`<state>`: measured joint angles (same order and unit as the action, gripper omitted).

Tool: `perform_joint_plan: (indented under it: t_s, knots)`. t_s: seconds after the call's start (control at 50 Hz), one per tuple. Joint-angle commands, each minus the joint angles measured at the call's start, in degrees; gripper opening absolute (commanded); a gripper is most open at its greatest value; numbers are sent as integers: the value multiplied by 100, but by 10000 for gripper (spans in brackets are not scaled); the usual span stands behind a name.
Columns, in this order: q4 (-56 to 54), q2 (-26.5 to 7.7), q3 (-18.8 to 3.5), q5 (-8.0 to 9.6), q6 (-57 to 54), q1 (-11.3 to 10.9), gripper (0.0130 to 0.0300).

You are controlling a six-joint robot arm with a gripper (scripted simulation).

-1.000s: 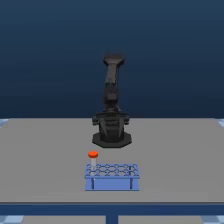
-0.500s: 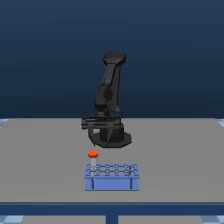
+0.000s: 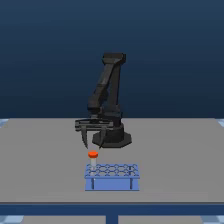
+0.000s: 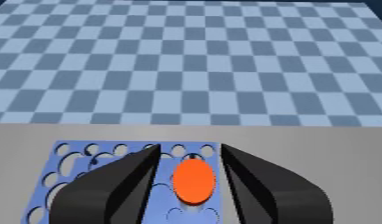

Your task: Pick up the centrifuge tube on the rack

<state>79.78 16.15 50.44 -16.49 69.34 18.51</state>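
A flat grey table fills the lower half of the exterior view, its far edge running from 9 o'clock to 3 o'clock. Behind it rises a plain dark blue wall, lighter toward 12 o'clock. In the wrist view a blue and grey checkered floor stretches beyond the grey surface. Light is even and soft.
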Motion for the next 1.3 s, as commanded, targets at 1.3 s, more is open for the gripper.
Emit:
perform_joint_plan:
  t_s: [1.3]
  knots:
    - [-2236,-492,291,-290,-2315,36,300]
